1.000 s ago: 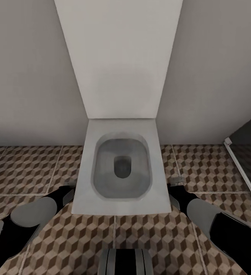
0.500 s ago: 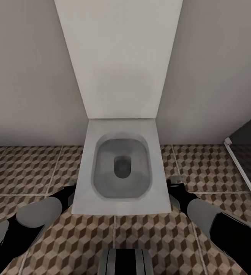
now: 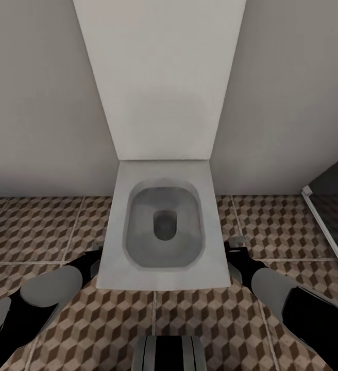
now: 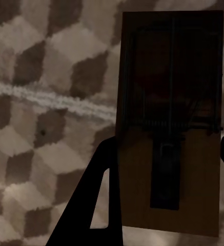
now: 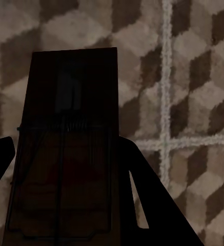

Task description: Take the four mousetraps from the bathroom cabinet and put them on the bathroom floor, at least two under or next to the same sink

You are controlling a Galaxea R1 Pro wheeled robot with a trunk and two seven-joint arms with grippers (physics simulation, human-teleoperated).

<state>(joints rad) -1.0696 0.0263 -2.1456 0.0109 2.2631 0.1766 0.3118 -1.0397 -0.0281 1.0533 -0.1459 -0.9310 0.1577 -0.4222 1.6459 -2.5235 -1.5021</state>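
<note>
In the left wrist view, the left gripper (image 4: 165, 169) has its two dark fingers (image 4: 94, 205) clamped against the long edges of a mousetrap (image 4: 168, 128), a flat rectangular wooden plate with a dark wire spring and bar across it; the far half lies in deep shadow, so any red spot there is barely discernible. In the right wrist view, the right gripper (image 5: 65, 169) likewise pinches a second mousetrap (image 5: 65, 154) between its dark fingers (image 5: 142, 195), and this plate is so dim that only thin wire outlines stand out on it. Both traps hang above the bathroom floor (image 3: 272, 226), whose square tiles carry a brown, beige and white cube print split by pale grout lines. In the head view, a white wall-hung toilet (image 3: 164, 226) with a squared rim and an oval bowl sits in the middle, backed by a tall pale panel (image 3: 161, 77) on the plain grey wall. The left arm (image 3: 45, 293) reaches in just beside the toilet's left edge and the right arm (image 3: 272, 288) beside its right edge, each grey-and-black, with the grippers largely hidden by the wrists. Well to the right of the toilet a thin white rail (image 3: 326, 232) runs diagonally along a darker patch of floor, cut off by the frame.
</note>
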